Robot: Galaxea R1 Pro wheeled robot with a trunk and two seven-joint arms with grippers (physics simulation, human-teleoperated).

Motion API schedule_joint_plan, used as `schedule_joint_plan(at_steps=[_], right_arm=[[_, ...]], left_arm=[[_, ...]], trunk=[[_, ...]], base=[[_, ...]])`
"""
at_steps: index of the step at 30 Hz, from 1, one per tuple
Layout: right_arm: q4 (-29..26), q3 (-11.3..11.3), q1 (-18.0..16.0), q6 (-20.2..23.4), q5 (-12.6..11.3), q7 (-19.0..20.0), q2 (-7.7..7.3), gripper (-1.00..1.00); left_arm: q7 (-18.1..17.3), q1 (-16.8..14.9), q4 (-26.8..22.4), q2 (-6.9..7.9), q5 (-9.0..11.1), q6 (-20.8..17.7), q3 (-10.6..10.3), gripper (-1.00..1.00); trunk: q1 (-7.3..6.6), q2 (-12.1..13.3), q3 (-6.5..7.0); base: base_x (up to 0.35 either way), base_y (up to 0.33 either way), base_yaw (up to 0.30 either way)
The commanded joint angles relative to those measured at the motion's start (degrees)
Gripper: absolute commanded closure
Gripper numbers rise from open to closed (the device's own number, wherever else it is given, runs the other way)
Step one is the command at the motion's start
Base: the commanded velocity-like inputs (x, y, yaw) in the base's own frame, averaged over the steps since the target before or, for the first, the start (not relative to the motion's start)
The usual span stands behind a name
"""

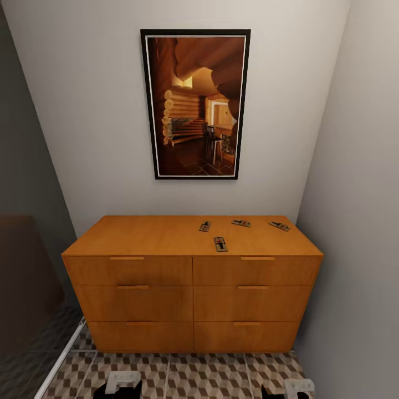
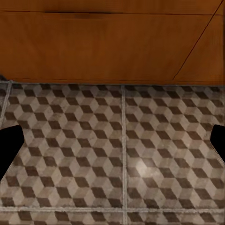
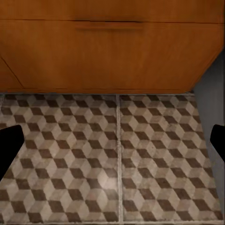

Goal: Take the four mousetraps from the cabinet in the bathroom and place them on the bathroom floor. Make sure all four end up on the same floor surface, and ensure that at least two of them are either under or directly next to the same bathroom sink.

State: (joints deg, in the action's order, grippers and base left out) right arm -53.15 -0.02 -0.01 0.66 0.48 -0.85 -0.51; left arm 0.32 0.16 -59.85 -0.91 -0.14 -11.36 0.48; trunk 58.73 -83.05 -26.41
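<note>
Mousetraps, four of them, lie on the flat top of the cabinet (image 1: 166, 235), all toward its right half: one (image 1: 205, 226) near the middle, one (image 1: 220, 244) at five o'clock from it close to the front edge, one (image 1: 241, 223) further right, and the last (image 1: 280, 226) near the right rear corner. They are small and their wire parts are hard to make out. A framed picture (image 1: 195, 104) hangs on the wall at twelve o'clock above the cabinet. The patterned bathroom floor (image 1: 205, 377) shows in front of the drawers. The left hand (image 2: 112, 138) and the right hand (image 3: 112, 140) both hover over the tiles facing the bottom drawers, fingers spread wide and holding nothing; only dark fingertips (image 2: 10, 140) show, cut off at the picture edges.
</note>
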Motion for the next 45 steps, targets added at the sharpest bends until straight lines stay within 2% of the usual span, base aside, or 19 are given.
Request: schedule_joint_plan(at_steps=[1, 3, 10, 15, 16, 23, 24, 26, 33, 34, 40, 43, 44, 45], right_arm=[[-1.73, 0.02, 0.01, 1.38, 0.05, -0.13, -0.01, -1.0], [-6.56, 0.02, 0.01, 4.83, 0.04, -0.46, -0.01, -1.0], [-17.49, 0.02, 0.01, 11.18, 0.04, -2.37, -0.01, -1.0], [-27.52, -0.04, 0.01, 17.98, 0.04, -3.42, -0.01, -1.0], [-30.54, -0.05, 0.01, 20.48, 0.04, -3.58, -0.01, -1.0], [-37.4, -0.1, -0.51, 25.96, 0.03, -3.83, -0.01, -1.0], [-38.42, -0.09, -1.89, 26.87, 0.02, -4.14, 0.03, -1.0], [-38.9, -0.08, -3.63, 27.8, -0.01, -4.85, 0.05, -1.0], [-39.31, -0.07, -8.75, 33.5, -0.08, -7.69, 0.29, -1.0], [-39.31, -0.01, -12.18, 35.98, -0.18, -9.07, 0.43, -1.0], [-39.29, 0.2, -17.73, 39.9, -0.27, -10.3, 1.19, -1.0], [-39.25, 0.68, -21.01, 43.35, -0.28, -10.86, 3.09, -1.0], [-39.18, 1.64, -23.67, 45.75, -0.2, -12.18, 5.61, -1.0], [-39.17, 2.27, -24.71, 46.38, -0.11, -13.24, 6.59, -1.0]], left_arm=[[0.03, 0.02, -0.67, -0.03, -0.02, -0.52, 0.05, -1.0], [0.03, 0.02, -1.64, -0.04, -0.03, -0.85, 0.05, -1.0], [0.03, 0.01, -0.69, -0.1, -0.03, -1.1, 0.02, -1.0], [-0.05, 0.01, 4.23, -0.01, -0.1, -0.73, -0.02, -1.0], [-0.09, 0.01, 6.16, 0.09, -0.11, -0.52, -0.03, -1.0], [-0.19, 0.01, 13.43, 0.55, -0.1, 2.23, -0.04, -1.0], [-0.21, 0.01, 17.3, 1.11, 0.0, 5.37, -0.04, -1.0], [-0.22, 0.01, 21.4, 1.58, 0.02, 9.08, -0.04, -1.0], [-0.35, 0.01, 30.43, 2.25, 0.02, 17.61, -0.04, -1.0], [-0.38, 0.01, 33.63, 2.34, -0.05, 21.22, -0.09, -1.0], [-0.49, 0.01, 37.24, 2.91, -0.06, 24.9, -0.15, -1.0], [-0.54, 0.01, 38.92, 3.18, -0.08, 25.9, -0.13, -1.0], [-0.57, 0.01, 39.71, 3.34, -0.07, 26.35, -0.16, -1.0], [-0.57, 0.01, 39.94, 3.43, -0.06, 26.46, -0.18, -1.0]], trunk=[[0.0, -0.03, -0.05], [0.0, -0.03, -0.05], [0.0, -0.03, -0.05], [0.0, -0.03, -0.05], [0.0, -0.03, -0.05], [0.0, -0.03, -0.05], [0.0, -0.03, -0.05], [0.0, -0.03, -0.05], [0.0, -0.03, -0.05], [0.0, -0.03, -0.05], [0.0, -0.03, -0.05], [0.0, -0.03, -0.05], [0.0, -0.03, -0.05], [0.0, -0.03, -0.05]], base=[[0.0, 0.0, 0.0], [0.0, 0.0, 0.0], [0.0, 0.0, 0.0], [0.0, 0.0, 0.0], [0.0, 0.0, 0.0], [0.0, 0.0, 0.0], [0.0, 0.0, 0.0], [0.0, 0.0, 0.0], [0.0, 0.0, 0.0], [0.0, 0.0, 0.0], [0.0, 0.0, 0.0], [0.0, 0.0, 0.0], [0.0, 0.0, 0.0], [0.0, 0.0, 0.0]])
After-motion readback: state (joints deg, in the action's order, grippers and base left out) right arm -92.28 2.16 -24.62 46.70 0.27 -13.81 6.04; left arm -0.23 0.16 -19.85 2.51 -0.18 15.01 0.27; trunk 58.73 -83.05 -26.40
